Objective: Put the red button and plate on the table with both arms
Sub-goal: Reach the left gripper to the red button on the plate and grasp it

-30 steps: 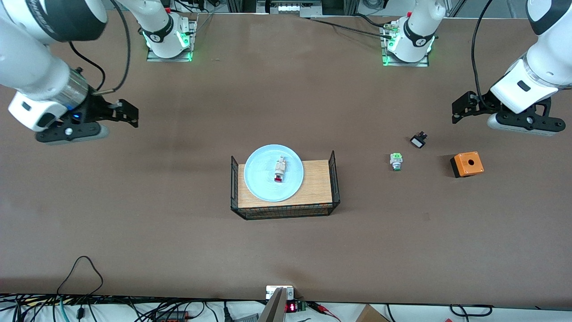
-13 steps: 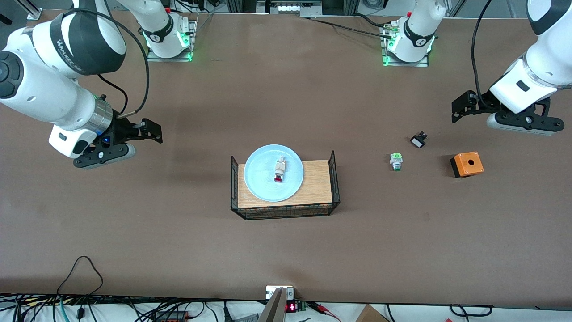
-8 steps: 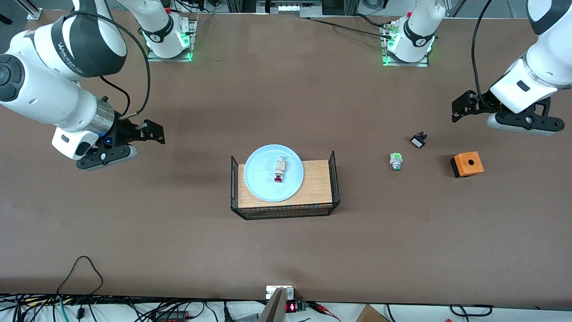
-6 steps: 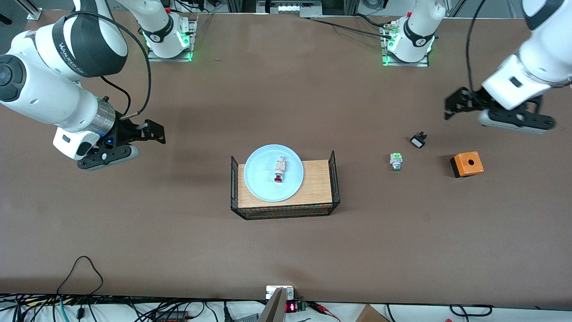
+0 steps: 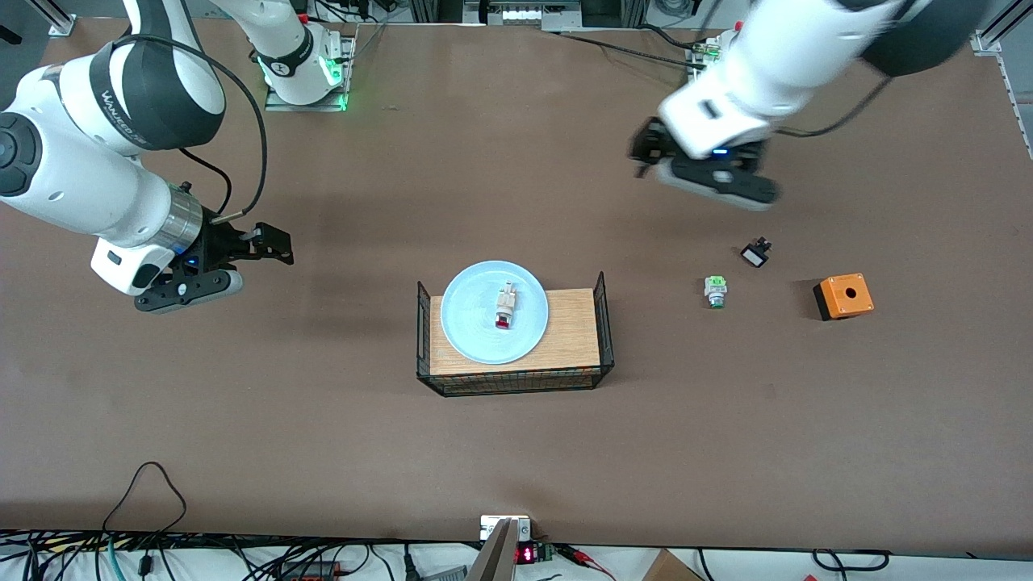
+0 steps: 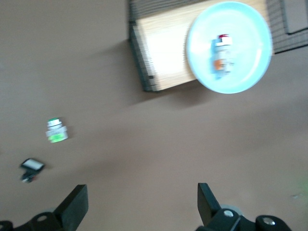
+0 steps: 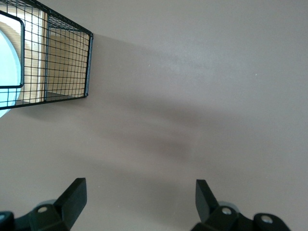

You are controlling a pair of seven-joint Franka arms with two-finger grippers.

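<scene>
The pale blue plate [image 5: 472,327] lies on a wood-topped wire tray [image 5: 569,327] in the middle of the brown table [image 5: 516,452]. The red button [image 5: 504,306] lies on its side on the plate, red cap toward the front camera. My left gripper [image 5: 643,153] is open and empty, up over bare table between its base and the tray. Its wrist view shows the plate [image 6: 245,29] and the red button [image 6: 222,54] past the open gripper [image 6: 140,204]. My right gripper [image 5: 278,246] is open and empty over bare table toward the right arm's end. Its wrist view [image 7: 139,197] shows the plate's edge [image 7: 7,57].
A green-capped button [image 5: 715,290], a small black-and-white switch [image 5: 755,254] and an orange box [image 5: 843,296] lie toward the left arm's end. The tray's black wire sides [image 7: 67,62] rise at its two short ends. Cables run along the table's front edge [image 5: 145,484].
The left arm has swung from its end of the table toward the middle, its gripper still open. The right gripper came toward the tray, then barely moved. Plate and button have not moved.
</scene>
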